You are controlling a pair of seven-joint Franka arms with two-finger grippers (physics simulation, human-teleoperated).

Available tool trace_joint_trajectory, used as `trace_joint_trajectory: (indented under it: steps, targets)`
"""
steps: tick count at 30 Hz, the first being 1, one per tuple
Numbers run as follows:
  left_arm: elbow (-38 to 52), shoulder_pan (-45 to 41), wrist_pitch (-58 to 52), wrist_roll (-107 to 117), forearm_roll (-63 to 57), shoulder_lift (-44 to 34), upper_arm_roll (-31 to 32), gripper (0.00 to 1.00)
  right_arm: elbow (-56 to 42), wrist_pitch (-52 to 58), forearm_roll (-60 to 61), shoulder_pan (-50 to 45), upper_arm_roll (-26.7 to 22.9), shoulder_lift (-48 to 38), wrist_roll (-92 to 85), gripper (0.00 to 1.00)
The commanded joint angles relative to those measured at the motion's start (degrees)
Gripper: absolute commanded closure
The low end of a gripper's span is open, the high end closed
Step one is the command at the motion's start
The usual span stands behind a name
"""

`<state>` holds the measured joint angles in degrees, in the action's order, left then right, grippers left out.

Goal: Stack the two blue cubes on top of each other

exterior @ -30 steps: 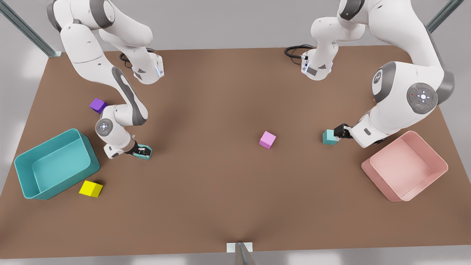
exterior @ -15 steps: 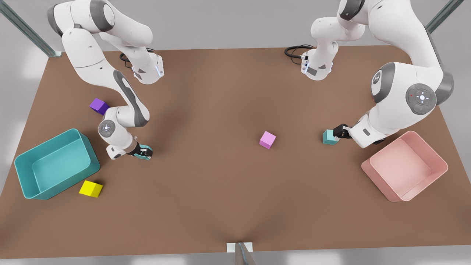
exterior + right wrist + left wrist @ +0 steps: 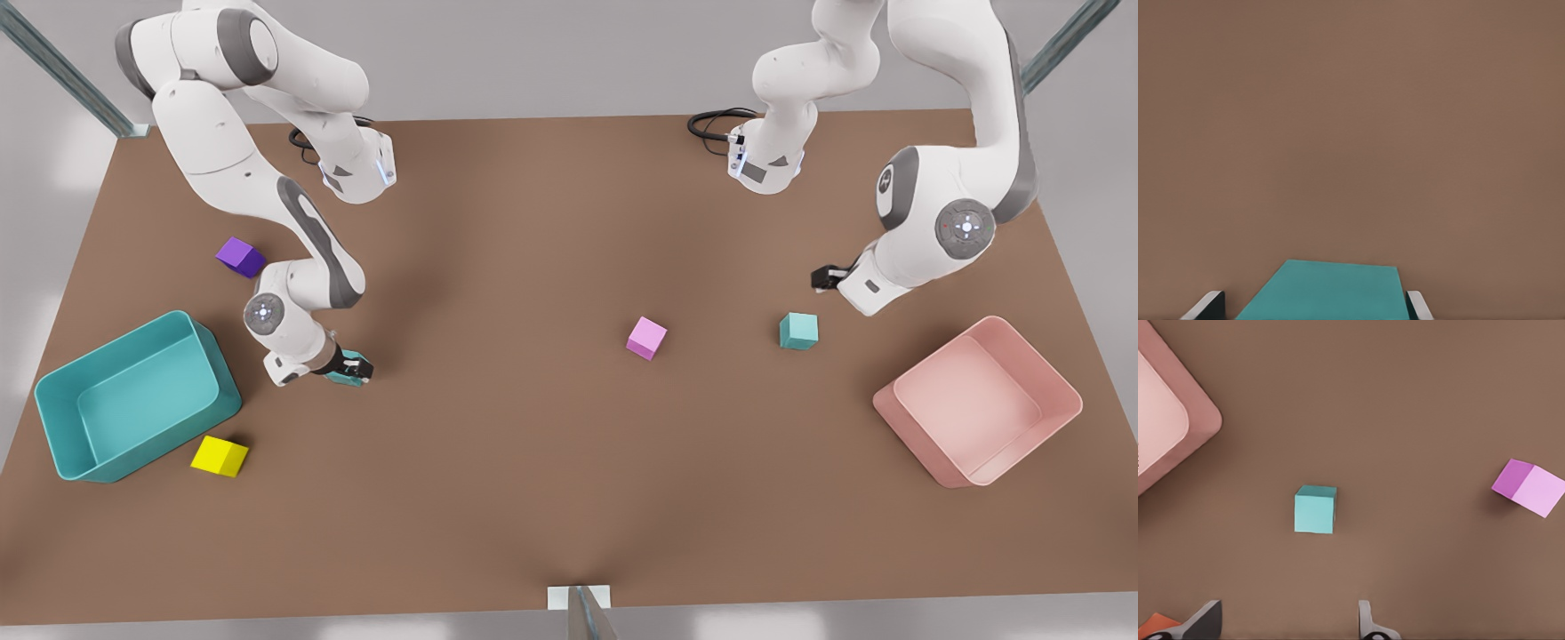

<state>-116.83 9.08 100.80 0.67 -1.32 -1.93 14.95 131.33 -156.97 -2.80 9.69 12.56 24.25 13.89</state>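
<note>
The right claw (image 3: 354, 367) pinches one teal cube (image 3: 1321, 291) between its fingers, ready for carrying. The left claw (image 3: 820, 278), spread, hovers above the other teal cube (image 3: 798, 331), which rests free as the base.

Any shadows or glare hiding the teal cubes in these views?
No glare anywhere. Front view: flat light, a faint shadow under the free cube; the right pincer covers most of the held cube. Left wrist view: cube sharp, left pincer open above. Right wrist view: cube cropped by the frame edge.
</note>
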Motion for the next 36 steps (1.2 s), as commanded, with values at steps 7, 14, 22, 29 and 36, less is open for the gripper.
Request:
trace_joint_trajectory:
  steps: [7,14,22,29,36]
  targets:
    - [-13.16,0.85,20.49,5.66,-1.84,-2.81,1.13,0.00,-0.20,-0.44,0.08,0.42,0.01,0.09,-1.50,0.27]
    - [-14.83,2.69,21.80,-6.82,-1.84,-4.84,1.83,0.00,-0.72,4.83,-0.01,0.60,0.10,-2.98,-1.59,0.34]
    - [-19.23,3.40,31.91,-9.02,-5.45,1.84,1.92,0.00,-5.37,18.36,-0.01,0.60,5.45,-9.13,-1.59,0.38]
    - [-21.43,4.54,42.28,-9.11,-5.54,9.23,1.75,0.00,-25.77,34.46,-0.10,-1.42,15.83,-5.10,-2.11,0.40]
    - [-20.72,6.65,43.25,-9.11,-8.44,12.48,1.57,0.00,-39.13,34.81,-4.49,-14.95,16.09,0.97,-1.67,0.44]
